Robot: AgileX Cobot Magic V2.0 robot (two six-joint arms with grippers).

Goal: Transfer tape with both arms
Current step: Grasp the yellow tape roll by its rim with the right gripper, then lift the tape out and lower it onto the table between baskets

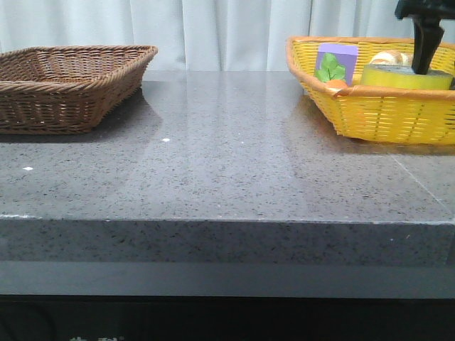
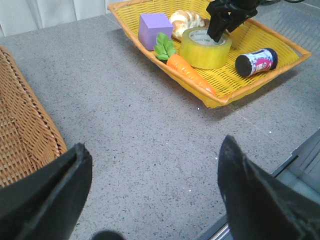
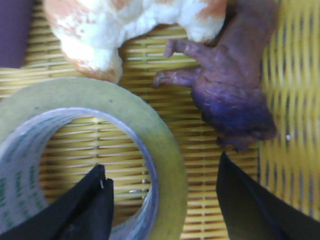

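Observation:
The yellow tape roll point(image 1: 407, 77) lies flat in the yellow basket point(image 1: 384, 114) at the right of the table. It also shows in the left wrist view point(image 2: 205, 48) and close up in the right wrist view point(image 3: 165, 150). My right gripper point(image 3: 162, 175) is open and straddles the roll's wall: one finger inside the white core, the other outside. It shows from above the basket in the front view point(image 1: 426, 50) and in the left wrist view point(image 2: 218, 31). My left gripper point(image 2: 152, 155) is open and empty above bare tabletop, out of the front view.
A brown wicker basket point(image 1: 67, 85) stands at the left. The yellow basket also holds a purple box point(image 2: 155, 30), a carrot point(image 2: 190, 74), a bread piece point(image 2: 186, 21), a dark can point(image 2: 256, 62) and a brown-purple toy point(image 3: 230, 85). The table's front edge point(image 1: 227, 222) is near.

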